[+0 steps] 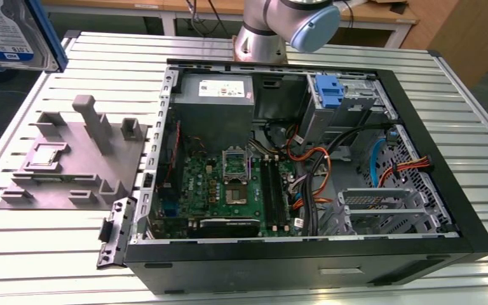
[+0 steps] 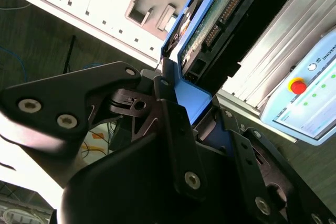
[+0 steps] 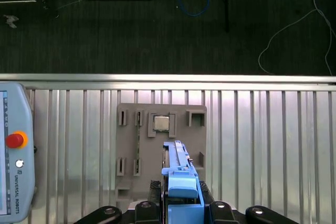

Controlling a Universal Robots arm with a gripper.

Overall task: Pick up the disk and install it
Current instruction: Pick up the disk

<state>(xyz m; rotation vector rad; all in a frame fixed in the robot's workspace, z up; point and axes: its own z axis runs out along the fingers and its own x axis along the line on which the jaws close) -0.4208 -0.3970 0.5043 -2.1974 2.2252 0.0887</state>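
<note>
Now, gripper (image 2: 202, 111): clamping the disk (image 2: 220, 9) by its blue frame, black fingers (image 2: 176, 129) pressing on it from either side.
Disk (image 1: 7, 32): hanging in the air at the exterior view's top left, off the table, labelled face turning toward that camera; well apart from the case.
Disk (image 3: 177, 169) in the first wrist view: standing edge-on over the stand, blue frame end sitting between the gripper (image 3: 181, 205) links.
Disk in the second wrist view: showing its circuit-board side and connector row.
Stand (image 1: 74, 159): lying flat on the table just beside the case, on the exterior view's left, grey posts pointing up; lying below the disk in the first wrist view (image 3: 144, 150).
Case (image 1: 312, 251): lying open on its side, exposing motherboard and cables.
Bracket (image 1: 329, 92): sitting, blue, in the case's far drive bay.
Arm (image 1: 282, 25): rising behind the case.
Pendant (image 3: 13, 150): lying over the slats near the stand, showing a red button.
Table (image 1: 40, 254): carrying stand and case on slatted metal.
</note>
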